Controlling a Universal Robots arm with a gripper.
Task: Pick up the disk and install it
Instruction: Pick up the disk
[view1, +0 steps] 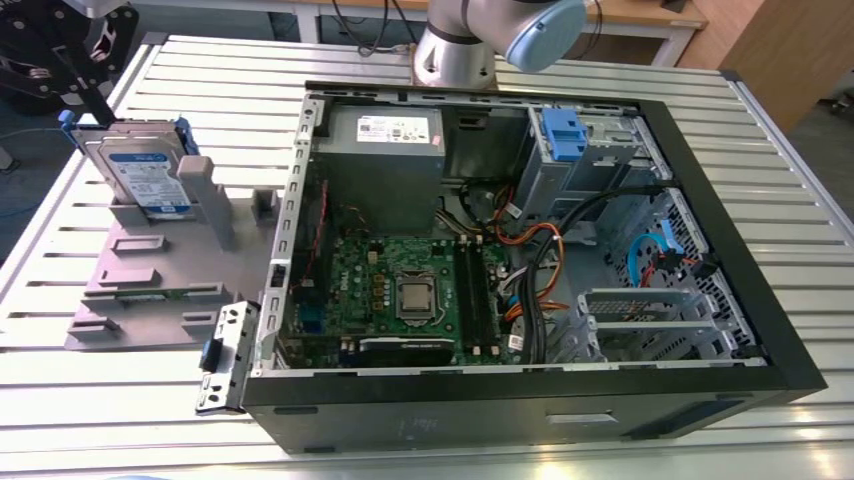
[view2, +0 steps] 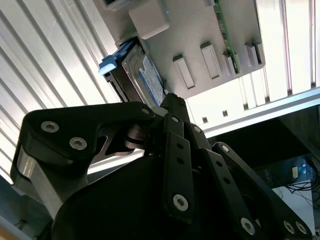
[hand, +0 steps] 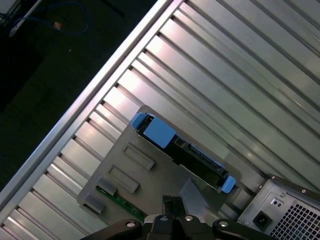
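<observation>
The disk (view1: 142, 176), silver with a blue-and-white label and blue rails, stands on edge in a slot of a grey holder (view1: 147, 268) on the exterior view's left. My black gripper (view1: 96, 98) hangs just above and behind the disk's top edge, shut, with nothing between its fingers. In the second wrist view the gripper (view2: 172, 100) points at the disk (view2: 145, 75) from close by, apart from it. The first wrist view looks down past the gripper (hand: 172, 202) onto the disk's dark edge (hand: 196, 159) between its blue end pieces.
An open black computer case (view1: 534, 402) lies on the slatted metal table (view1: 761, 160), with a green motherboard (view1: 400, 290), a grey power supply (view1: 387, 135) and a blue-tabbed drive bay (view1: 563, 135). A thin green board (hand: 122, 202) rests on the holder. The arm's base (view1: 454, 50) stands behind the case.
</observation>
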